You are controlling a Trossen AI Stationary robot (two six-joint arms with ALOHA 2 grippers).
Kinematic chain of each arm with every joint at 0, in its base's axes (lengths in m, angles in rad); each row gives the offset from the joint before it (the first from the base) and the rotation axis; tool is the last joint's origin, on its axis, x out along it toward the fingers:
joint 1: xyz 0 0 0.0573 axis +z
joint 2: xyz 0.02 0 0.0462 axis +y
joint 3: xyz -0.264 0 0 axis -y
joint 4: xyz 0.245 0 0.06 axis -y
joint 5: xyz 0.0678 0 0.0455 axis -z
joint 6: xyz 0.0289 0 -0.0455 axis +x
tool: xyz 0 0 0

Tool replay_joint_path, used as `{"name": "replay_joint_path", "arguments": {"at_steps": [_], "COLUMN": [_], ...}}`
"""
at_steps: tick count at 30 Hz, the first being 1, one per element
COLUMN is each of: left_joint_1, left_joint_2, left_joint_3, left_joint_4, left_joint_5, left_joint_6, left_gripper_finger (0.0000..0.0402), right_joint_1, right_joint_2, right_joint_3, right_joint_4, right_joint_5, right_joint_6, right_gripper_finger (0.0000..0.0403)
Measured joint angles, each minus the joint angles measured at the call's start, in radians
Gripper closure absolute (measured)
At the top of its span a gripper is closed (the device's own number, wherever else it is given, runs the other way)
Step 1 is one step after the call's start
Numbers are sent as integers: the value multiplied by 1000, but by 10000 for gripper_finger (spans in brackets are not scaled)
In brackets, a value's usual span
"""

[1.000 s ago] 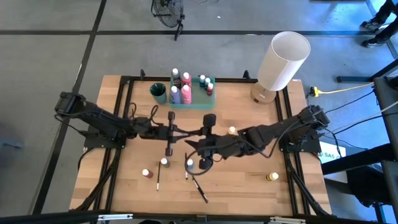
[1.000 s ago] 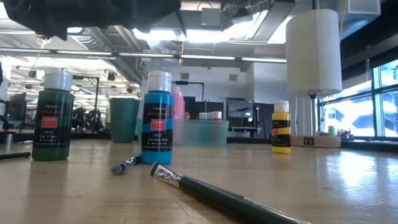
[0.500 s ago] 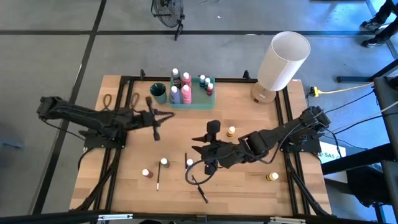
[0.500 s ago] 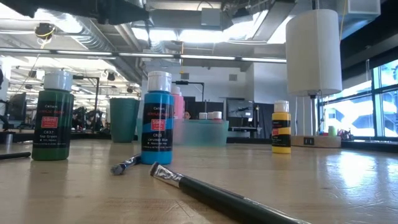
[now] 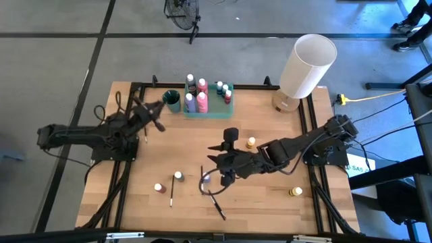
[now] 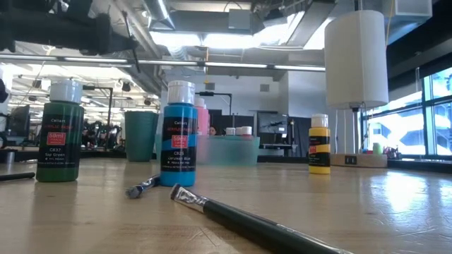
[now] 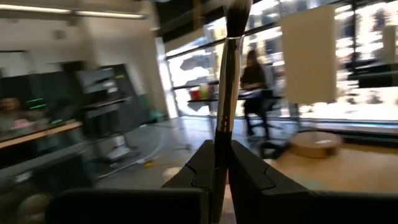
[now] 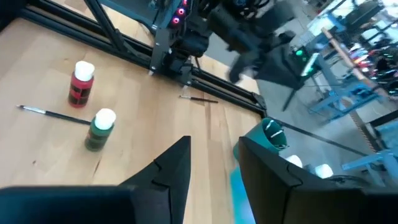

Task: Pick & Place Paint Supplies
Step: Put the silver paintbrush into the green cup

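My left gripper [image 5: 156,109] is shut on a thin dark paintbrush [image 7: 225,81], near the table's far left, beside the dark green cup [image 5: 172,100]. My right gripper [image 5: 214,170] hangs open high above the table's middle. The blue bottle [image 5: 206,179] stands on its base on the table with no finger at it. A green bottle [image 5: 177,176], a red bottle [image 5: 158,188] and two yellow bottles [image 5: 251,142] [image 5: 295,192] also stand on the wood. Loose brushes [image 5: 172,196] [image 5: 216,202] lie flat near the front. My left gripper pinches the paintbrush's handle [image 7: 219,152] between its two fingers. The fingers reach out about level and lie across the brush. The brush stands upright with its bristle end [image 7: 236,12] up, clear of the table; its lower end is hidden below the fingers.
A translucent green tray [image 5: 209,116] holding several bottles stands at the far middle, right of the cup. A big white lamp [image 5: 307,67] fills the far right corner. Bare wood lies at the table's right and left front.
My left gripper has carried the paintbrush from the table's middle toward the far left, up to the green cup. It has swung round and is about level, so the brush now stands upright.
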Motion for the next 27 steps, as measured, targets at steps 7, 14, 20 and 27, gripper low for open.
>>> {"name": "replay_joint_path", "arguments": {"at_steps": [7, 14, 20, 27], "left_joint_1": [227, 476, 627, 670], "left_joint_2": [16, 91, 203, 343], "left_joint_3": [0, 0, 0, 0], "left_joint_4": [-91, -101, -106, 12], "left_joint_5": [182, 470, 614, 675], "left_joint_6": [-71, -214, -284, -288], "left_gripper_finger": [383, 383, 383, 383], "right_joint_1": [-45, -62, -64, -77], "right_joint_2": [9, 24, 24, 24], "right_joint_3": [0, 0, 0, 0], "right_joint_4": [3, -17, -19, -19], "right_joint_5": [-137, -139, -139, -139], "right_joint_6": [2, 18, 17, 17], "right_gripper_finger": [267, 268, 268, 268]}}
